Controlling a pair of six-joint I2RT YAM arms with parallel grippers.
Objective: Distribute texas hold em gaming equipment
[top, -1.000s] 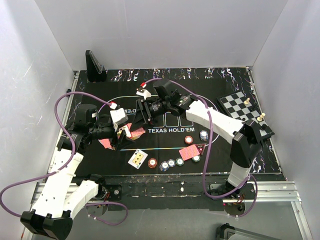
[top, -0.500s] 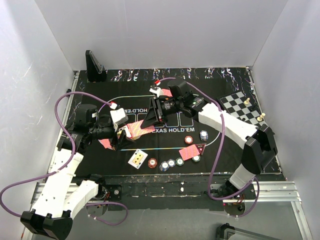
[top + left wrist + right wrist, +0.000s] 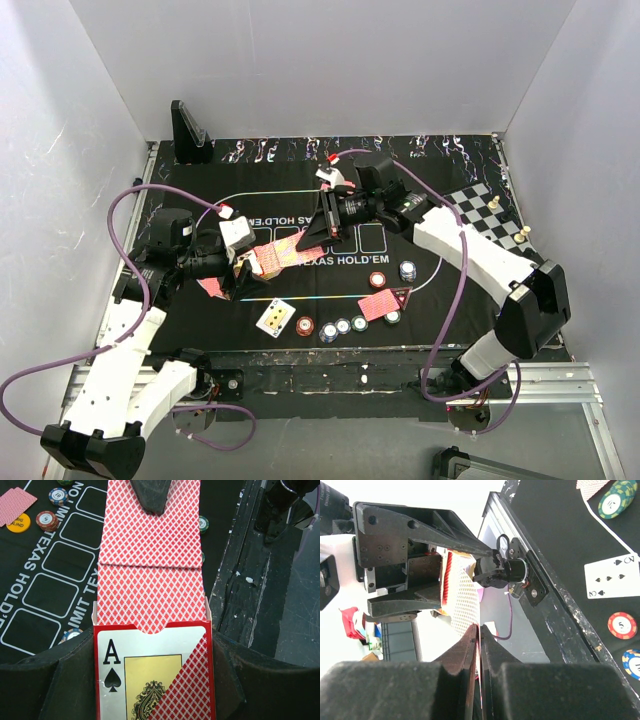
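Observation:
My left gripper (image 3: 240,268) is shut on a red card box (image 3: 150,655) with an ace of spades printed on it. A red-backed card (image 3: 150,545) sticks well out of the box's open end. My right gripper (image 3: 306,240) is shut on the far end of that card (image 3: 465,600), which shows edge-on between its fingers (image 3: 470,647). On the mat lie a face-up card (image 3: 275,317), red-backed cards (image 3: 380,303) and a row of poker chips (image 3: 343,325). Two more chips (image 3: 377,280) sit above them.
The black Texas Hold'em mat (image 3: 450,300) covers the table. A chessboard (image 3: 478,212) with pieces lies at the right. A black stand (image 3: 188,130) is at the back left. White walls enclose the table on three sides.
My right gripper has moved right and back, away from the left gripper, drawing the red-backed card further out of the box. The left gripper has stayed put.

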